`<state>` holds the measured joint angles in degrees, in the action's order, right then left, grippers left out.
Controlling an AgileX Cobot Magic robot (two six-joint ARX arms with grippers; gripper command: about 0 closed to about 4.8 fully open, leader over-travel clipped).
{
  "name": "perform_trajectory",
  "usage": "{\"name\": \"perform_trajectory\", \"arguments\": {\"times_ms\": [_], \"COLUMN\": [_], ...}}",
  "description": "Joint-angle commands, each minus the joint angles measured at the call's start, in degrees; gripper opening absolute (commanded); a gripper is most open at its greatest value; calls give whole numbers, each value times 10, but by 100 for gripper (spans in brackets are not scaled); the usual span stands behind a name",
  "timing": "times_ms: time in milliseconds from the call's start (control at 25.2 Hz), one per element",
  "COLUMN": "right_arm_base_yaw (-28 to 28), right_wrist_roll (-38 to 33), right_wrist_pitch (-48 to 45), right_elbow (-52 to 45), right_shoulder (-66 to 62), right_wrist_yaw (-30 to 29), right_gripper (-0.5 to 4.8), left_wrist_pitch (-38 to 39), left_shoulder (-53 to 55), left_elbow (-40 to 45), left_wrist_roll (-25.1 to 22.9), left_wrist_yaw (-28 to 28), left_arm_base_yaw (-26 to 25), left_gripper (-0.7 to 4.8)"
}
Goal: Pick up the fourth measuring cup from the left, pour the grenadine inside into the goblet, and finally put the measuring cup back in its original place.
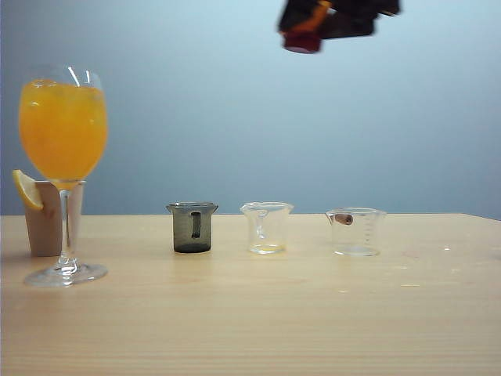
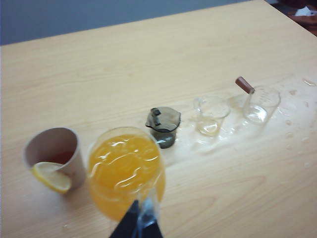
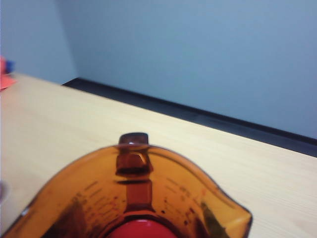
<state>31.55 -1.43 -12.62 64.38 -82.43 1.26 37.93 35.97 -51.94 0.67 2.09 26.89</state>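
I count four measuring cups: one grey, two clear, one amber. One goblet, one beige holder, one lemon slice.

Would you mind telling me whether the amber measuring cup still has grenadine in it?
Not empty: inside the amber measuring cup, held in the right gripper high above the table, red grenadine shows at the bottom.

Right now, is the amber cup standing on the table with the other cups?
No, the amber cup is held high above the table with red liquid inside.
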Motion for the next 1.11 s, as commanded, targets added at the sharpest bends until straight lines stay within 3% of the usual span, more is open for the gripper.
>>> {"name": "perform_trajectory", "arguments": {"times_ms": [40, 198, 396, 832, 1109], "right_arm_base_yaw": [22, 59, 97, 131, 143], "right_wrist_roll": [-1, -1, -2, 28, 69], "right_wrist_pitch": [26, 30, 36, 65, 69], "right_elbow": [53, 131, 212, 259, 259], "right_shoulder": [-26, -91, -171, -230, -248], "right_wrist_yaw": [-17, -41, -76, -89, -89], "right_gripper": [251, 251, 251, 251, 251], "left_wrist_pitch": [18, 41, 11, -16, -19], "left_shoulder": [-24, -39, -22, 56, 80], "left_elbow": [-3, -13, -18, -18, -18], "left_wrist_roll": [-5, -5, -24, -42, -46], "left_wrist_yaw": [23, 33, 35, 35, -60], "left_arm_base_yaw": [0, 0, 0, -3, -120], "left_gripper": [-5, -5, -5, -5, -5]}}
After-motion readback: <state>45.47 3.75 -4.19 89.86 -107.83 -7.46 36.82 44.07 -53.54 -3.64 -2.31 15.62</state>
